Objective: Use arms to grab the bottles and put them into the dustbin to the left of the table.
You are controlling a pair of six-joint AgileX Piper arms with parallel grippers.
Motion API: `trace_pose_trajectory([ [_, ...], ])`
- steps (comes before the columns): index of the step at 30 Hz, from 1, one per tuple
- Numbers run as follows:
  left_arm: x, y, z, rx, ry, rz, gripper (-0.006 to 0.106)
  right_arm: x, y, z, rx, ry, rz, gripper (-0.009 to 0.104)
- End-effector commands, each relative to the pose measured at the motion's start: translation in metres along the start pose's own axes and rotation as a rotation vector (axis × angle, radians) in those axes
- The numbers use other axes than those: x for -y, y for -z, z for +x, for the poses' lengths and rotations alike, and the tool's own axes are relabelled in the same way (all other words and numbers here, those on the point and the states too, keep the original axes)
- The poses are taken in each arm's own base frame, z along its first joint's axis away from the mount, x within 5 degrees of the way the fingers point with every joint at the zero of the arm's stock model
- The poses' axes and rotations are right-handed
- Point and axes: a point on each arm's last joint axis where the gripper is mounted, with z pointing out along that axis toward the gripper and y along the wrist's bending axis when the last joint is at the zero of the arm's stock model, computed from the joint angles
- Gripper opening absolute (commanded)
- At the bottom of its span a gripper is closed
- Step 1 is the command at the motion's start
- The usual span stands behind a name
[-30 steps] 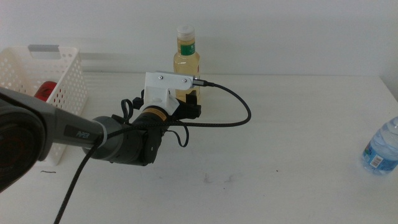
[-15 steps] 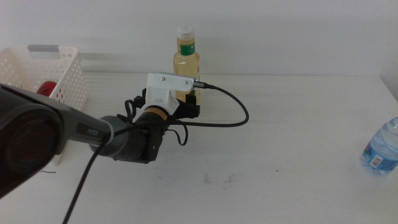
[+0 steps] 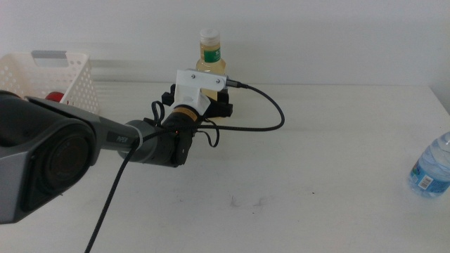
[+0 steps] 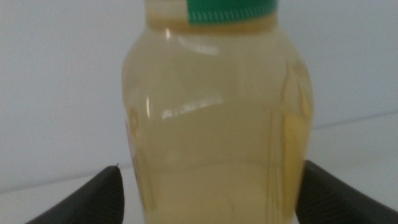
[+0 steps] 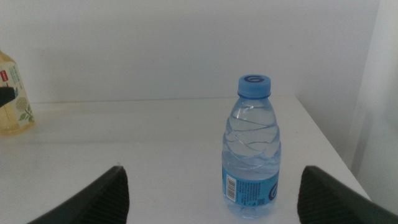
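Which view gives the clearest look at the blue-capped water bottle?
The right wrist view: the water bottle stands whole and upright there. The middle view cuts it off at the table's right edge; the left wrist view misses it entirely.

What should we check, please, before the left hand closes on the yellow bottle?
1. Yellow bottle between the left hand fingers: ok.
2. Left fingers open, one on each side: ok.
3. Bottle upright on the table: ok.
4. Fingers touching the bottle yet: cannot tell.
5. Dustbin in view, red can inside: ok.
6. Right hand waiting open, facing the water bottle: ok.
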Motion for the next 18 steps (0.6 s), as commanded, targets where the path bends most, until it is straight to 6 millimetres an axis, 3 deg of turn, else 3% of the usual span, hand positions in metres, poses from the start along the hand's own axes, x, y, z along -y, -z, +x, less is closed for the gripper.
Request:
trace_pose_trajectory([
  [1,-0.002,-0.007,-0.003,0.026,0.009,-0.001,0.094,0.001,0.000,0.000,0.008,0.014,0.010,0.074],
  [10,-0.004,-0.039,0.009,0.062,0.069,0.012,0.094,0.001,0.000,0.000,0.008,0.014,0.010,0.074],
  [15,-0.004,-0.045,0.009,0.087,0.079,0.012,0.093,0.001,0.000,0.000,0.008,0.014,0.010,0.074],
  [18,-0.007,-0.045,0.009,0.069,0.084,0.003,0.083,0.001,0.000,0.000,0.008,0.014,0.010,0.074],
])
